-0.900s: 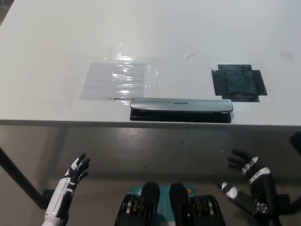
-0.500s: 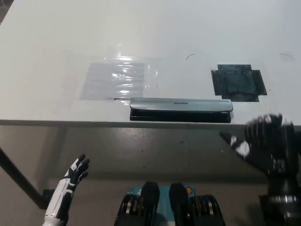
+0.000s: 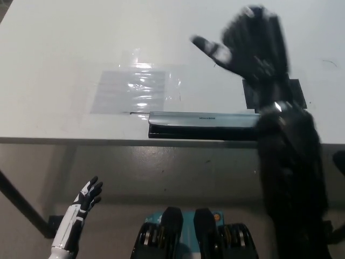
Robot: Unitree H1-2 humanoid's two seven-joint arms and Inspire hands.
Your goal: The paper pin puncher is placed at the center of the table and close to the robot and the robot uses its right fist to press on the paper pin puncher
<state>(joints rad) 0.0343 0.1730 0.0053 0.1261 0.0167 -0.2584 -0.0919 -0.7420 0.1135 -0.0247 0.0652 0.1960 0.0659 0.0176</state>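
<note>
At the lower left we see our white left hand resting below the table edge, fingers apart and holding nothing; it sits where it was a second ago.

Moving right, a clear plastic sheet lies flat on the white table. Just beside its near right corner sits the paper pin puncher, a long silver bar on a black base, lying parallel to the table's near edge and close to it, roughly central. It has not shifted.

Further right is the change. Our black right hand, which under a second ago was low beside the table edge, has swung up and now hangs high over the table, beyond the puncher and above a dark square patch that it partly hides. Its forearm crosses the puncher's right end in the picture. The hand is motion-blurred, but we make out curled fingers and a thumb sticking out toward the left, so it seems closed and empty, already a fist.

We judge that we are in the wind-up: the fingers are already closed, and the hand must come back toward us and down onto the silver bar. No press has begun.
</note>
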